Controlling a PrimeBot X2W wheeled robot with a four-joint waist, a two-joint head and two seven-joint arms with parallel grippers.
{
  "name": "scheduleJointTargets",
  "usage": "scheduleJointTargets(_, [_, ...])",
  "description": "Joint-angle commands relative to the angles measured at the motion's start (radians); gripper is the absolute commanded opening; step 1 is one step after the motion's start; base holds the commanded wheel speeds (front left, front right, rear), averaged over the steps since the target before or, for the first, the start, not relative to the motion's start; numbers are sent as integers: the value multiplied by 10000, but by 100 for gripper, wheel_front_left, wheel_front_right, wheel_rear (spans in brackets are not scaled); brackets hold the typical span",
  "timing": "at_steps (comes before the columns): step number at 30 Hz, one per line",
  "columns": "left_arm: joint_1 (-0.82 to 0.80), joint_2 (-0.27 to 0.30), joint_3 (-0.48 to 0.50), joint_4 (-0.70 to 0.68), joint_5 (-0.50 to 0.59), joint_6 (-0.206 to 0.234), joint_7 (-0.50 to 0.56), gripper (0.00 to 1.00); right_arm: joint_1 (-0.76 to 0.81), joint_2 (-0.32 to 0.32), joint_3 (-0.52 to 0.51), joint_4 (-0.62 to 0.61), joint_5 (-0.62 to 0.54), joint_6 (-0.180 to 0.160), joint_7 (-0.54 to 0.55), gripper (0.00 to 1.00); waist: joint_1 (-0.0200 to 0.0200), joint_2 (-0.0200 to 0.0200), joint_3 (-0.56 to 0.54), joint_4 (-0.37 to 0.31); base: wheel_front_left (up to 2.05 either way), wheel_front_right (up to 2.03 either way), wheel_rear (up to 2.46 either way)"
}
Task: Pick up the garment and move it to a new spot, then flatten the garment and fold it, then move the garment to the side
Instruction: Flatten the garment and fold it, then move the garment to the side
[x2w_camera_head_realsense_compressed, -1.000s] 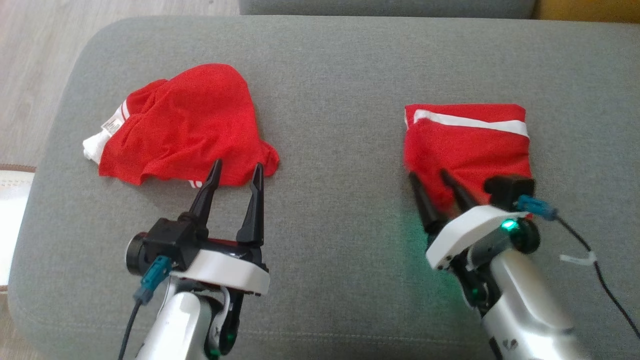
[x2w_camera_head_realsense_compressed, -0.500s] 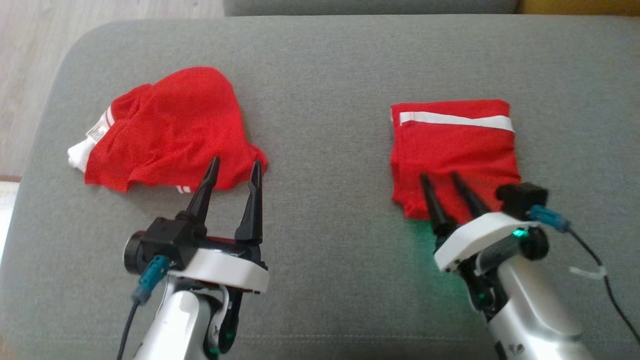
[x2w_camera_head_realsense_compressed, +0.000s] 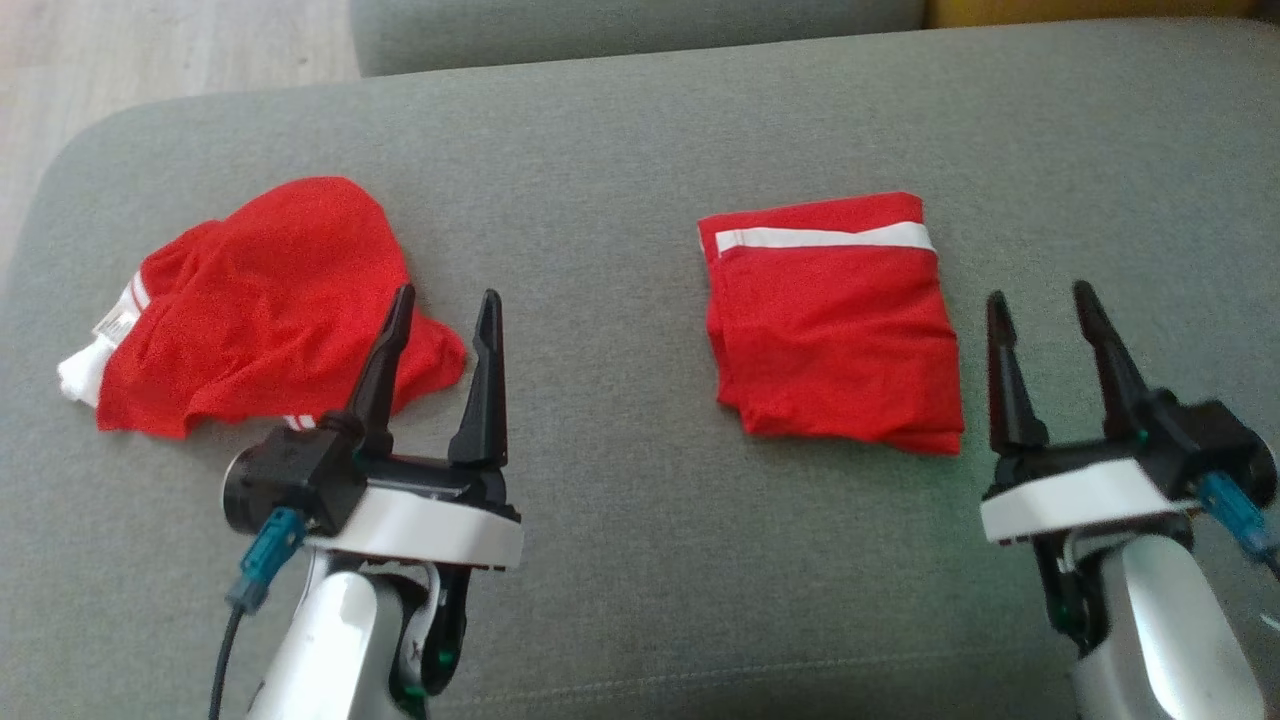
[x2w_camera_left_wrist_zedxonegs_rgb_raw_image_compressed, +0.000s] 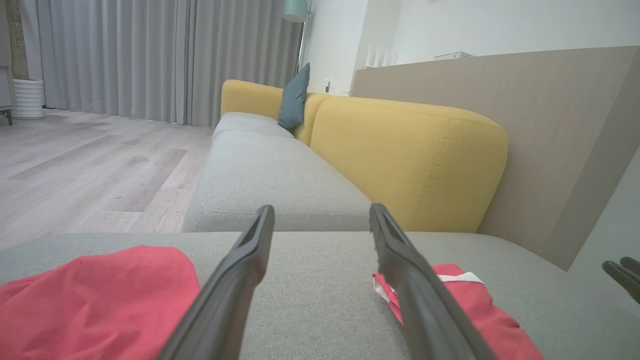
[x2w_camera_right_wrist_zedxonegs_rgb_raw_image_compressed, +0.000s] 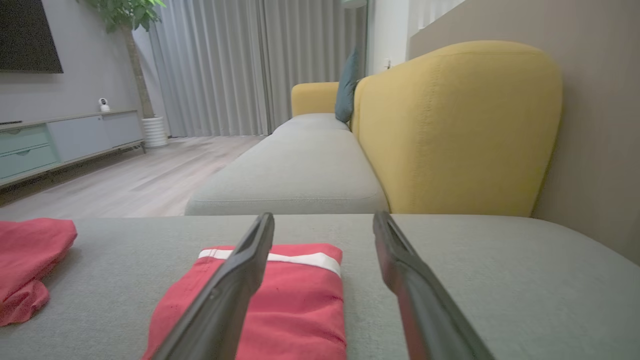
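A folded red garment (x2w_camera_head_realsense_compressed: 830, 320) with a white stripe along its far edge lies flat on the grey cushion (x2w_camera_head_realsense_compressed: 620, 560), right of centre. A second red garment (x2w_camera_head_realsense_compressed: 250, 300) lies crumpled at the left, with white trim and a label showing. My right gripper (x2w_camera_head_realsense_compressed: 1038, 292) stands open just right of the folded garment, touching nothing; in the right wrist view the folded garment (x2w_camera_right_wrist_zedxonegs_rgb_raw_image_compressed: 300, 300) sits under and left of the right gripper (x2w_camera_right_wrist_zedxonegs_rgb_raw_image_compressed: 323, 216). My left gripper (x2w_camera_head_realsense_compressed: 446, 293) is open and empty at the crumpled garment's near right edge. In the left wrist view the left gripper (x2w_camera_left_wrist_zedxonegs_rgb_raw_image_compressed: 321, 209) points between both garments.
The cushion's rounded left edge drops to a wooden floor (x2w_camera_head_realsense_compressed: 150, 50). Beyond the cushion runs a grey sofa seat (x2w_camera_left_wrist_zedxonegs_rgb_raw_image_compressed: 270, 175) with a yellow backrest (x2w_camera_left_wrist_zedxonegs_rgb_raw_image_compressed: 410, 160) and a teal pillow (x2w_camera_left_wrist_zedxonegs_rgb_raw_image_compressed: 295, 97). A beige wall panel (x2w_camera_left_wrist_zedxonegs_rgb_raw_image_compressed: 550, 125) stands to the right.
My right gripper has drawn back off the folded garment and swung to its right side, fingers now level. The head camera has turned right, shifting everything left in the view. The left gripper has shifted slightly right.
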Motion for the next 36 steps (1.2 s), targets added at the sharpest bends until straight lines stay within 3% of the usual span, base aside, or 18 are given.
scheduleJointTargets(1, [-264,77,376,-370,2,-45,-51,100,45,157,-64,-669,-204,75,-199,100,0,0,40,-147,0,0,0])
scheduleJointTargets(12, [-50,77,474,-189,89,-153,-51,100,671,273,-241,-1138,-199,75,-296,100,0,0,91,-357,0,0,0])
scheduleJointTargets(24, [-166,77,355,-155,97,-156,-51,100,624,276,-423,-1061,-142,75,-307,100,0,0,339,-129,0,0,0])
scheduleJointTargets(30, [-396,77,202,-115,171,-205,-51,100,-27,276,-547,-232,616,75,294,100,0,0,892,170,0,0,0])
scheduleJointTargets(36, [-745,77,18,-67,207,-287,-51,100,-1395,276,-592,1611,1709,75,1257,100,0,0,1593,688,0,0,0])
